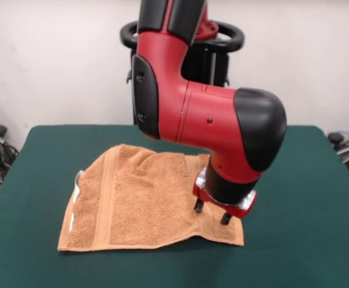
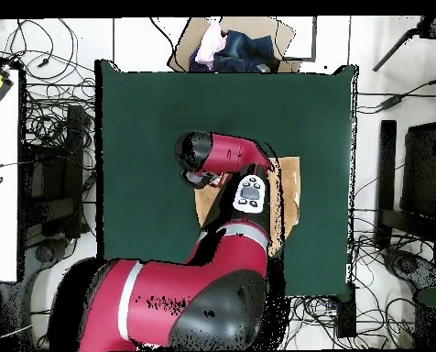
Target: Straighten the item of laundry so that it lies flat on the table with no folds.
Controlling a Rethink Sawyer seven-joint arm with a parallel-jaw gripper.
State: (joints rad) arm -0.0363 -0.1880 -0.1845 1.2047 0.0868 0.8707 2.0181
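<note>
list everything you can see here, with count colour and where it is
towel: one, orange-tan, on the table in front of the robot, a fold along its far side, small white tag on one edge
table: one, dark green top, fills the middle of both views
cardboard box: one, brown, past the table's far edge in the overhead view, dark and pink cloth inside
cables: many, dark, on the floor round the table
arm: one, red and black, reaching down over the towel
gripper: one, red wrist with two dark fingers held apart, tips down at the towel's corner
</note>
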